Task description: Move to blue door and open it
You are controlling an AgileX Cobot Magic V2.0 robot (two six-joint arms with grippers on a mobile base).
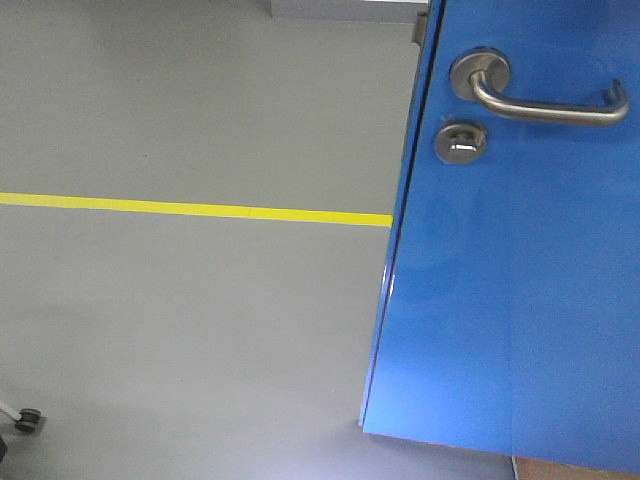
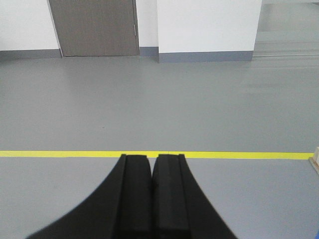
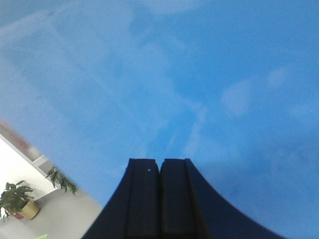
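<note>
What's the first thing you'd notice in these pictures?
The big shiny blue door fills the right side of the front view, with a silver lever handle near the top and a round lock just below it. A bright yellow line crosses the grey floor to the door's left. The right gripper, shut, faces the blue panel closely.

No writing, label, brand or number can be read anywhere here, neither on the blue door [image 1: 520,300] nor on the grey floor [image 1: 190,330].
</note>
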